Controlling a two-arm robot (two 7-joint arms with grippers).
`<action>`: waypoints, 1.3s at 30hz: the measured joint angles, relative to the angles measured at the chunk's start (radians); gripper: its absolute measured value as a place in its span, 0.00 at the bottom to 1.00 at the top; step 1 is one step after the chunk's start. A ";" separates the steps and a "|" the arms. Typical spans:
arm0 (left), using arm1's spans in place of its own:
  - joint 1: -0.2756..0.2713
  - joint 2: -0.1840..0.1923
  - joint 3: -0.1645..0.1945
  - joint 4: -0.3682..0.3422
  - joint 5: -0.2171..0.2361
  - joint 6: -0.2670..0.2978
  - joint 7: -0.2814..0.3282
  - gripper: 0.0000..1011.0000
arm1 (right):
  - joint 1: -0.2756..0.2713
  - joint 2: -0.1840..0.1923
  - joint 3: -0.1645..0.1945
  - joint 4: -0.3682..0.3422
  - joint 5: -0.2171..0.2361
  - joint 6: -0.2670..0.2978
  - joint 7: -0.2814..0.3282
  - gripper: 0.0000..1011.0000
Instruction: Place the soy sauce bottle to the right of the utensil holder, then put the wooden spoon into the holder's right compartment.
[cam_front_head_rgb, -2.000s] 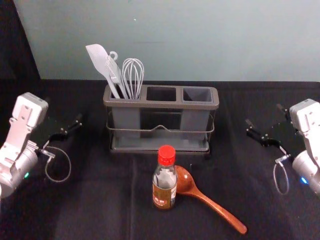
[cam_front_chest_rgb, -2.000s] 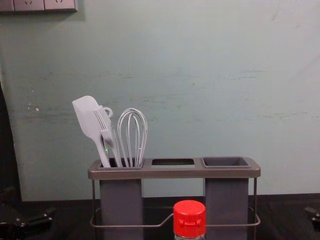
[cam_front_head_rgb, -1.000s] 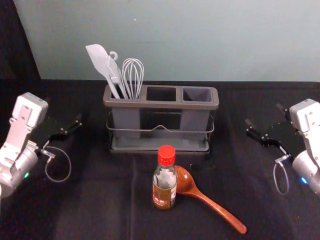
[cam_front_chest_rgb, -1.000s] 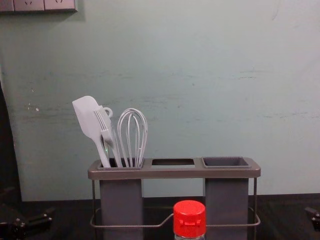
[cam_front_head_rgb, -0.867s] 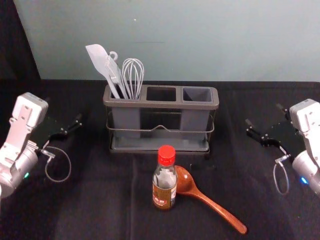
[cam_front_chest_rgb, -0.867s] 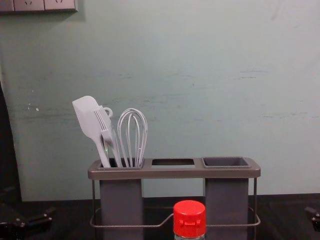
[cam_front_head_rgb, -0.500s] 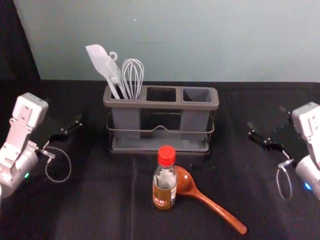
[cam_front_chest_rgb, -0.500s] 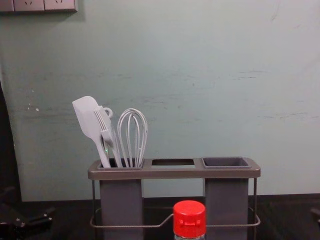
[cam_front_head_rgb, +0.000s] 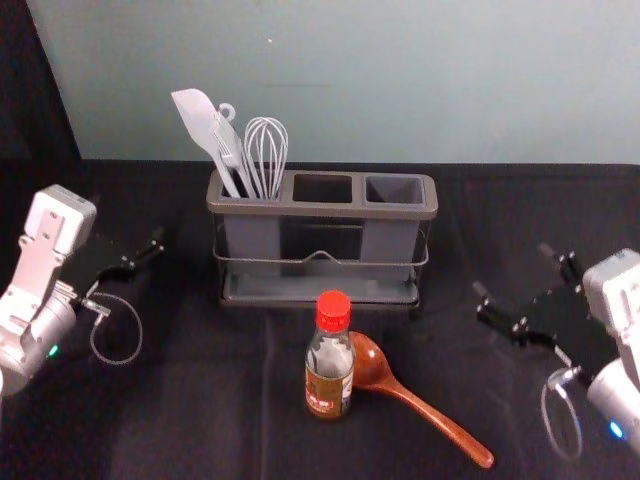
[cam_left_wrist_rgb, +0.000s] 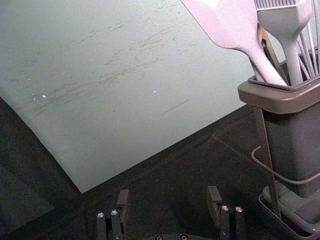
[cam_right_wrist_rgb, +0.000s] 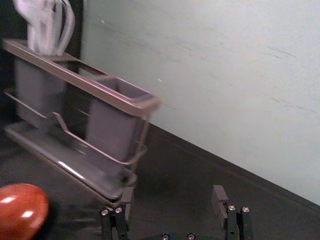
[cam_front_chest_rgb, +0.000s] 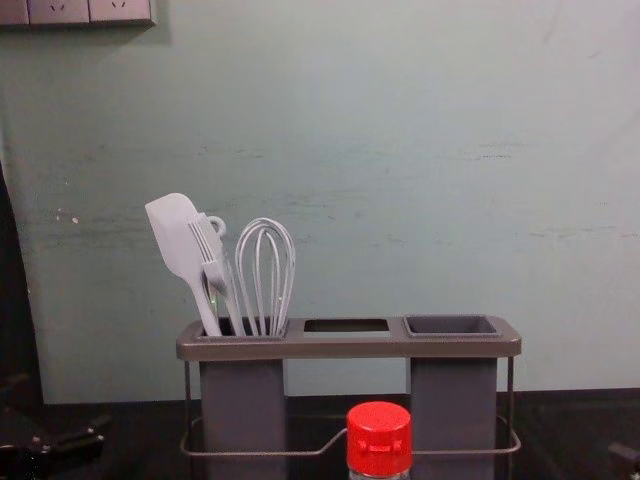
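Standing upright on the bench (cam_front_head_rgb: 200, 420), the soy sauce bottle (cam_front_head_rgb: 329, 372) is waiting to the left of the right hand (cam_right_wrist_rgb: 173, 194), which is holding its fingers spread and seemingly needing a leftward reach. The wooden spoon (cam_front_head_rgb: 430, 414) is lying just beside the bottle. The utensil holder (cam_front_head_rgb: 322, 209) is sitting beyond; the left hand (cam_left_wrist_rgb: 169, 194) is resting leftward, spread.

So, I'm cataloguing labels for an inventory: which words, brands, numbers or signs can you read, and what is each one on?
No text here can be read.
Brown, red and white label on the red-capped clear glass soy sauce bottle: printed, but too small to read.
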 joint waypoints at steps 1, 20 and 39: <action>0.000 0.000 0.000 0.000 0.000 0.000 0.000 0.99 | -0.009 0.000 0.001 -0.010 0.001 -0.002 0.002 0.99; 0.000 0.000 0.000 0.000 0.000 0.000 0.000 0.99 | -0.127 -0.048 -0.023 -0.163 0.078 -0.044 0.131 0.99; 0.000 0.000 0.000 0.000 0.000 0.000 0.000 0.99 | -0.054 -0.175 -0.104 -0.124 0.065 -0.040 0.261 0.99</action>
